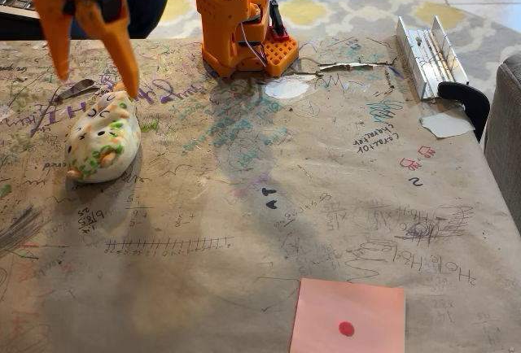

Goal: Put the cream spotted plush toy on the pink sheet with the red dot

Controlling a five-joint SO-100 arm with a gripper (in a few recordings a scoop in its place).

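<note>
The cream spotted plush toy (101, 140) lies on its side at the left of the paper-covered table, with green and orange spots and a drawn black face. My orange gripper (98, 84) hangs open just above its far end, one fingertip near the toy's top, nothing held between the fingers. The pink sheet with the red dot (348, 317) lies flat at the front edge, right of centre, far from the toy.
The arm's orange base (236, 28) stands at the back centre. A metal hinge-like piece (430, 54) lies at the back right, with white paper scraps (446, 124) near it. A person sits behind the table at the back left. A grey couch edge (505, 141) borders the right.
</note>
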